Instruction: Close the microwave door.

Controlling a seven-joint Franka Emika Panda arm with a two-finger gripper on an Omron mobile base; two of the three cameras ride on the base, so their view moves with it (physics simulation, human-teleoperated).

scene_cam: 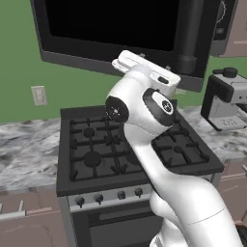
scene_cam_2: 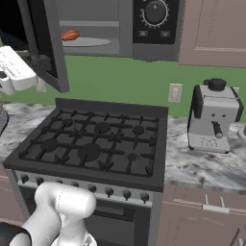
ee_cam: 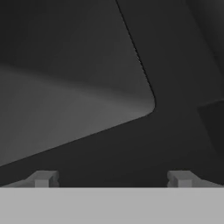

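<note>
The microwave door stands swung open above the stove, its black glass window facing the left base view and its thick bar handle at the right. My white hand is up against the door's lower edge. In the right base view the door shows edge-on at the left, with my hand beside it. The microwave shows its grey interior, a round plate and the dial panel. In the hand view my gripper is open, close to the door's glass, nothing between the fingertips.
A black gas stove sits below the microwave, with knobs along its front. A grey coffee machine stands on the marble counter to the right. An orange food item lies on the plate. A wall outlet is behind.
</note>
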